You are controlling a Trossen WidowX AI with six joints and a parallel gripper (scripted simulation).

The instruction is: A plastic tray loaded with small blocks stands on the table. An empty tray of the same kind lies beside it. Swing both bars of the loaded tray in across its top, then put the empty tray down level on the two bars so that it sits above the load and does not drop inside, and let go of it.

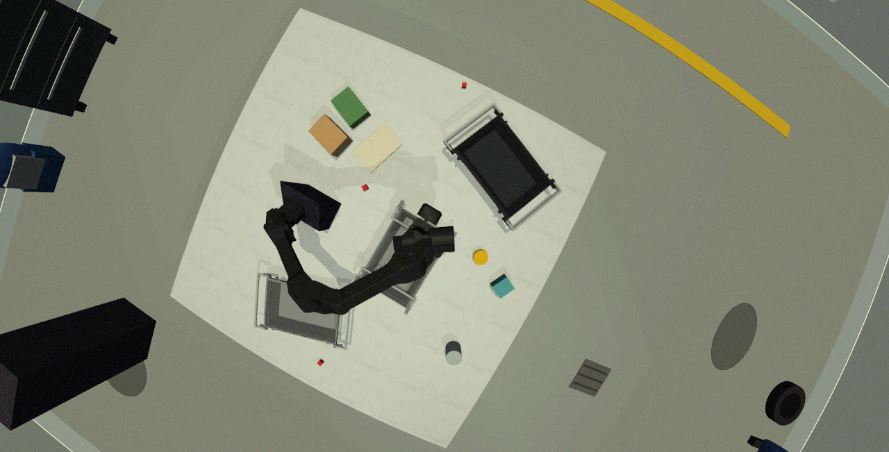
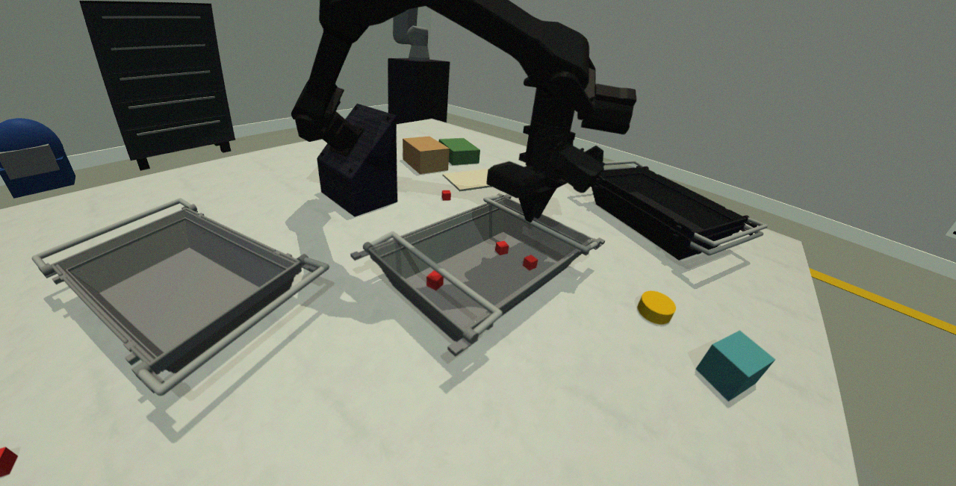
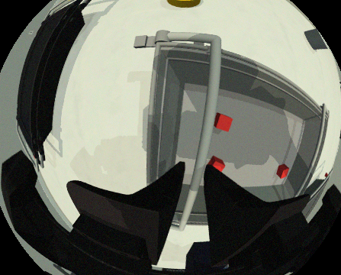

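the top view looks steeply down from high above the loaded tray [image 1: 380, 255] [image 2: 417, 300] [image 3: 169, 114], far enough back to take in the whole table [image 1: 397, 387] [image 2: 334, 416] [image 3: 105, 95] and floor around it. the exterior view sits nearer, beside the tray and above its rim, slanting down across it towards the arm base [image 1: 324, 210] [image 2: 374, 169] behind. the wrist view is closest, looking down from just above one end of the tray. all three share the tray and the yellow disc [image 1: 480, 256] [image 2: 656, 307] [image 3: 184, 3] beside it.
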